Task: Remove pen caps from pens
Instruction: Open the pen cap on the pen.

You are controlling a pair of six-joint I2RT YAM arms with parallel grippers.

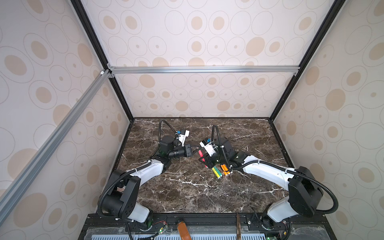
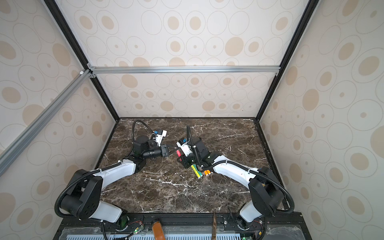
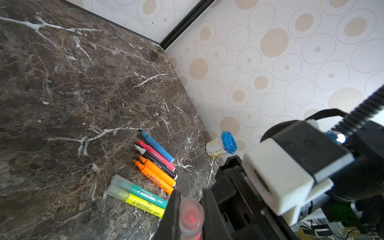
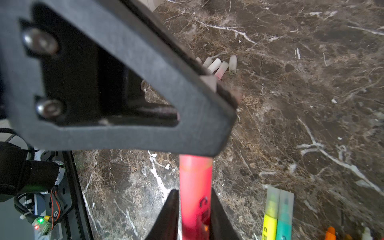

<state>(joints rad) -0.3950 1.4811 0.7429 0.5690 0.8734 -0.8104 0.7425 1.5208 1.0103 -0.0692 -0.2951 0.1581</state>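
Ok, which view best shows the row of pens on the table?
The left wrist view: the row of pens lies unobstructed, five uncapped, green and yellow capped. In both top views the right arm covers most of it; a few ends poke out. The right wrist view catches mostly the yellow and green capped ends.

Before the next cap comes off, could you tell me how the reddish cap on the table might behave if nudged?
The reddish cap is a cylinder lying sideways on the polished table, so it would probably roll. Translucent plastic suggests it is light. It seems to touch a white cap, which may shift.
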